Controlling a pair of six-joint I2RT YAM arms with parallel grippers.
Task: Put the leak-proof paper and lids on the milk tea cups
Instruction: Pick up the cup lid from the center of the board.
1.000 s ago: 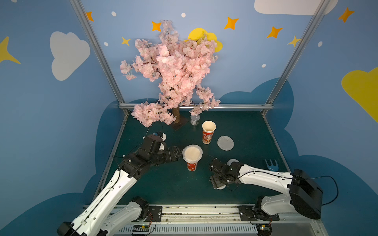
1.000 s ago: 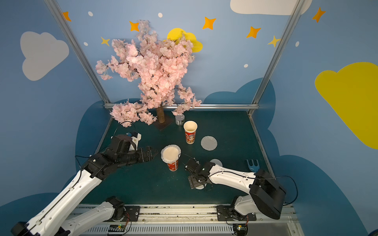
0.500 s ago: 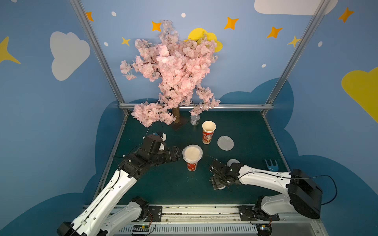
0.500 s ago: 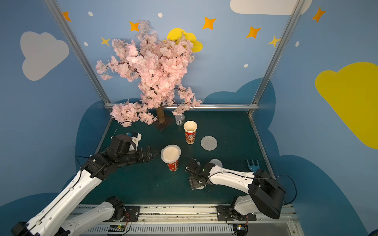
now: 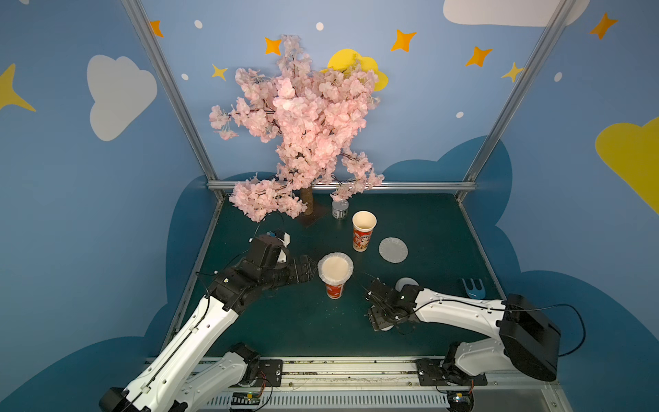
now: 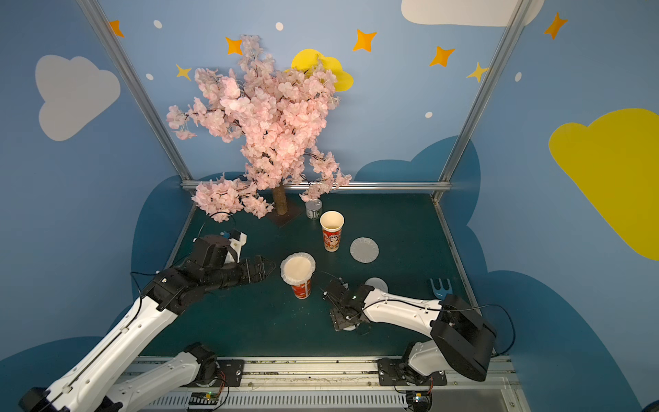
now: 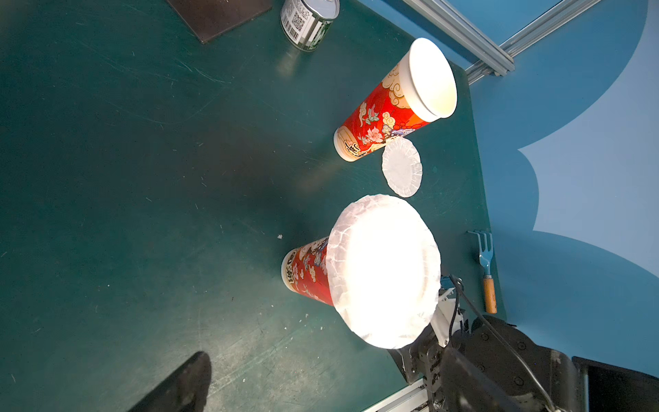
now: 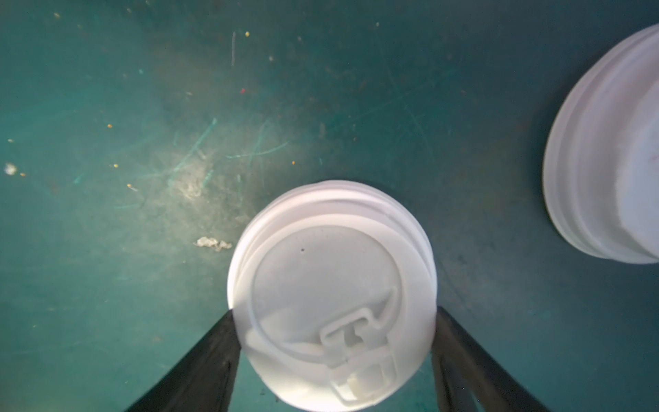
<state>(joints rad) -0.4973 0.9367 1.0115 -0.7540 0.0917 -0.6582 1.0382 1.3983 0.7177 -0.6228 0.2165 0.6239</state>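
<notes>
In both top views a milk tea cup (image 5: 334, 289) (image 6: 301, 288) with red print stands near the middle, a crinkled sheet of leak-proof paper (image 5: 335, 267) (image 6: 297, 267) (image 7: 383, 271) lying over its mouth. My left gripper (image 5: 311, 267) (image 6: 268, 265) hangs open just left of it, holding nothing. A second cup (image 5: 363, 228) (image 7: 392, 103) stands uncovered behind, with another paper sheet (image 5: 393, 250) (image 7: 402, 167) flat on the table beside it. My right gripper (image 5: 381, 319) (image 8: 334, 310) is down at a white plastic lid (image 8: 331, 285) on the table, fingertips against its rim on both sides.
Another white lid (image 5: 406, 284) (image 8: 606, 142) lies just behind my right gripper. A grey can (image 5: 340, 208) and a pink blossom tree (image 5: 303, 125) stand at the back. By the table's right edge lies a blue fork (image 5: 472, 287).
The right gripper's fingers have drawn in against the lid. Neither arm has moved noticeably, and the cups and papers stay put.
</notes>
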